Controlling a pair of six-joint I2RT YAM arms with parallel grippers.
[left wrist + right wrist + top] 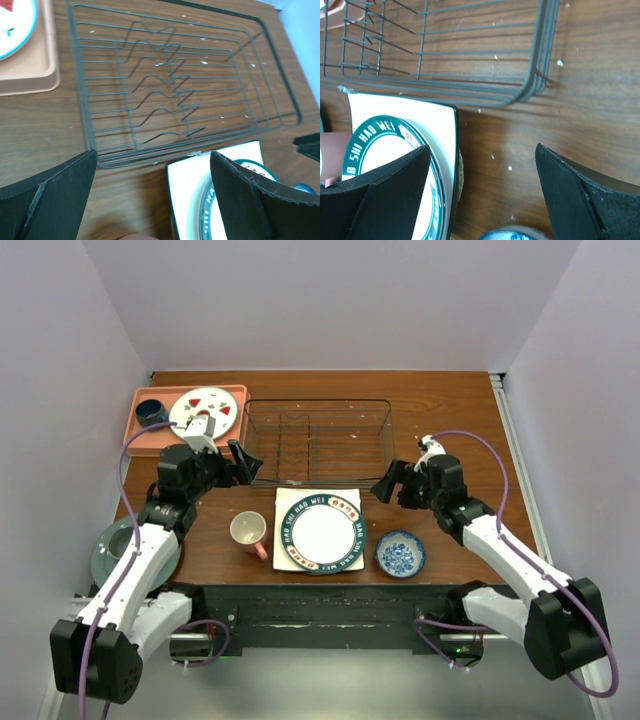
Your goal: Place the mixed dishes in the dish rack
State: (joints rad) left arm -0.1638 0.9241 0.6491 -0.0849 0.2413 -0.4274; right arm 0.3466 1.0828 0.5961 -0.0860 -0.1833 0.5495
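The dish rack [315, 440] is a dark wire basket at mid-table and holds nothing; it also shows in the left wrist view [175, 85] and the right wrist view [445, 60]. In front of it the round lettered-rim plate [322, 530] lies on the white square plate [286, 502]. The pink mug [248, 532] stands left of them and the blue-and-white bowl [400, 554] right of them. The pale green plate [110, 555] lies at the left edge, partly under my left arm. My left gripper [243, 462] is open at the rack's front left corner. My right gripper [385, 483] is open at its front right corner. Both are empty.
A salmon-pink tray [140, 435] at the back left holds a white plate with red marks [205, 408] and a small dark blue cup [151, 412]. White walls close in both sides and the back. The table's near edge runs just below the dishes.
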